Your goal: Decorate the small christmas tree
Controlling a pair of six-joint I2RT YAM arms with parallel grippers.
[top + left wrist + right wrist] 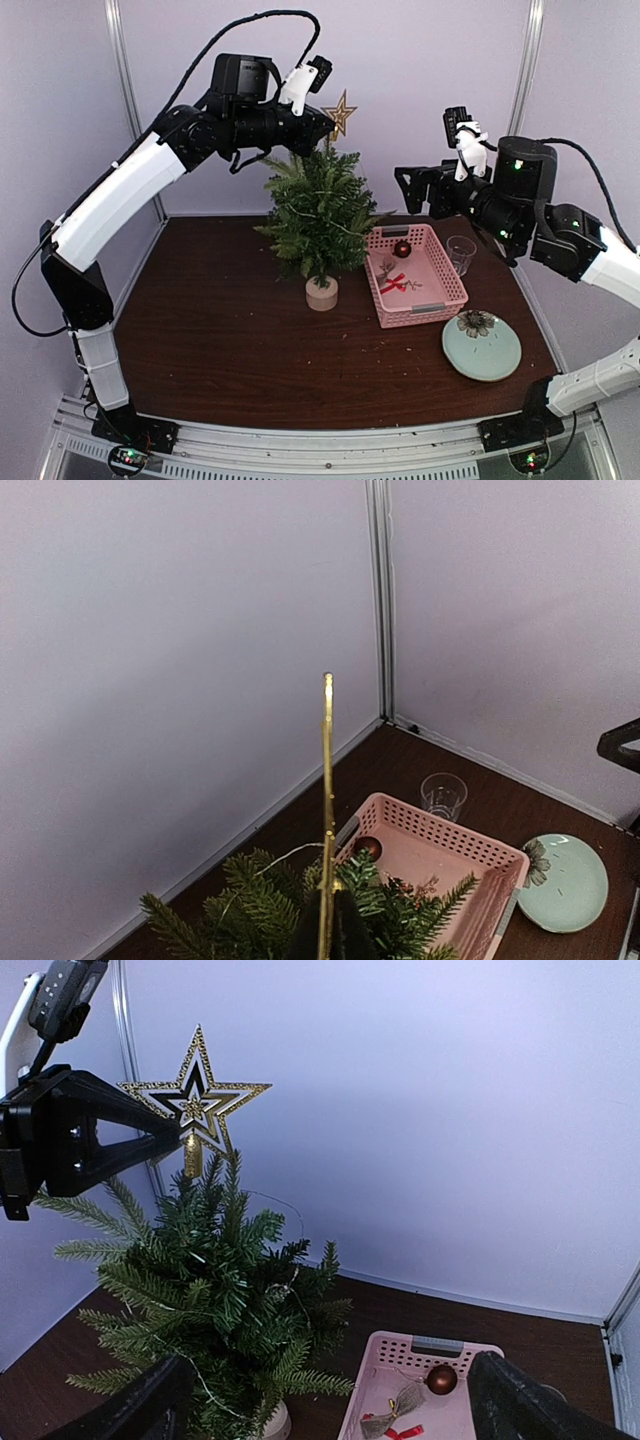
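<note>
Surface (pixel 220 330), dark, carrying tree (pixel 320 215) upright at centre, just left of pink basket (pixel 422 312); step in hand, topping: gold star (pixel 195 1100) pinched at its stem by left fingers (pixel 130 1150) at the tree's tip, next probably pressing straight down to seat, then releasing; right fingers (pixel 140 1410) spread, empty.

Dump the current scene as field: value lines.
tree: small christmas tree, upright, mid-table
topper: gold star topper at the treetop, seating unclear
left: left gripper shut on the topper
right: right gripper open, empty, raised right of the tree
basket: pink basket right of the tree, holding brown bauble and red bow
other: clear cup right of the basket, pale green plate nearer
</note>
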